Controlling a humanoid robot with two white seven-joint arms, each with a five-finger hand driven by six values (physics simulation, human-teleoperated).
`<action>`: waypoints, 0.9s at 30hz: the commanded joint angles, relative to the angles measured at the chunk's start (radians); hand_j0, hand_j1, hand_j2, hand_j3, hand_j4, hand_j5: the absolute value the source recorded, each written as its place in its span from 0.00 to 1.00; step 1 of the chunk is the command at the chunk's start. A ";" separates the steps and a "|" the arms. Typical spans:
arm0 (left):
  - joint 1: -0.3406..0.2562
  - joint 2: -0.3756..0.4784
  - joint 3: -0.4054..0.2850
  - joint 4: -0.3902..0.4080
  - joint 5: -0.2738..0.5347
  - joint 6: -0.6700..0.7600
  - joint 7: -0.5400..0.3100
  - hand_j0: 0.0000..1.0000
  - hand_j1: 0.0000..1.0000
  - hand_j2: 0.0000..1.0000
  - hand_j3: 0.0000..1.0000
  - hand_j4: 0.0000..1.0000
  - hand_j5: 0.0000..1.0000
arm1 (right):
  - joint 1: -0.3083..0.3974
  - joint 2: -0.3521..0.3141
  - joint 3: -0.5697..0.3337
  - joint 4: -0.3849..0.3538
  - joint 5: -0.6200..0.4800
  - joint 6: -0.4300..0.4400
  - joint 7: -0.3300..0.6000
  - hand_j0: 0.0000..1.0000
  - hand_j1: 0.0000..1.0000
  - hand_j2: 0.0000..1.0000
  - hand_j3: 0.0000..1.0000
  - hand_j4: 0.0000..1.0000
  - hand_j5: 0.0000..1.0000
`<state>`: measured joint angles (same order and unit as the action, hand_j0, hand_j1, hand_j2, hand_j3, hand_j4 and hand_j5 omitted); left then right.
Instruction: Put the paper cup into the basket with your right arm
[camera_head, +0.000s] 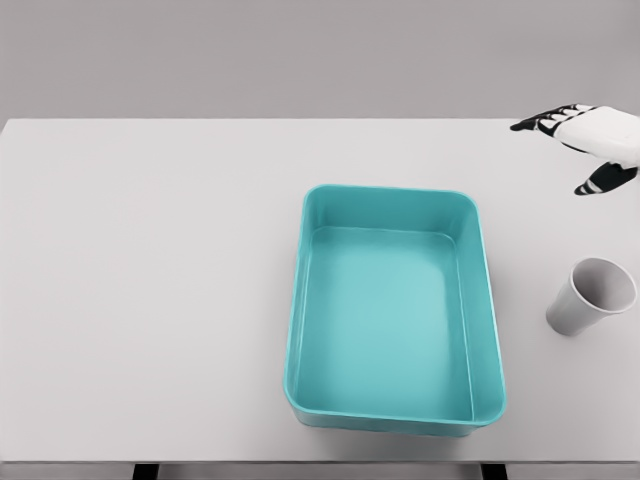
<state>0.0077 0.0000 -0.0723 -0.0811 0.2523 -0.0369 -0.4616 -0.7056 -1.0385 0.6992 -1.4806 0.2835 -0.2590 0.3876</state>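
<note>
The paper cup (590, 297) is standing near of the right hand (590, 140) (fingers (545, 121) spread, holding nothing), right of the basket (392, 410).

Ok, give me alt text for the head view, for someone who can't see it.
A white paper cup stands on a white table just right of an empty teal basket. The right robot hand, fingers spread and holding nothing, hovers at the far right edge beyond the cup.

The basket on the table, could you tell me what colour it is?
Teal basket, clearest in the head view.
</note>
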 joint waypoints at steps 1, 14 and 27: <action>0.000 0.000 0.000 0.000 0.001 0.000 0.000 1.00 1.00 1.00 1.00 1.00 1.00 | 0.000 -0.002 -0.001 -0.006 0.000 0.001 0.005 1.00 1.00 1.00 1.00 1.00 1.00; 0.000 0.000 0.000 0.000 0.001 0.000 0.000 1.00 1.00 1.00 1.00 1.00 1.00 | 0.092 -0.058 -0.269 0.264 -0.700 -0.060 0.223 1.00 1.00 1.00 1.00 1.00 1.00; 0.000 0.000 0.000 0.000 0.001 0.000 0.000 1.00 1.00 1.00 1.00 1.00 1.00 | 0.448 -0.161 -0.511 0.434 -0.951 -0.258 0.223 1.00 1.00 1.00 1.00 1.00 1.00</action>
<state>0.0077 0.0000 -0.0723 -0.0813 0.2523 -0.0368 -0.4615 -0.2501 -1.1684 0.1955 -1.0288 -0.6524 -0.4843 0.6108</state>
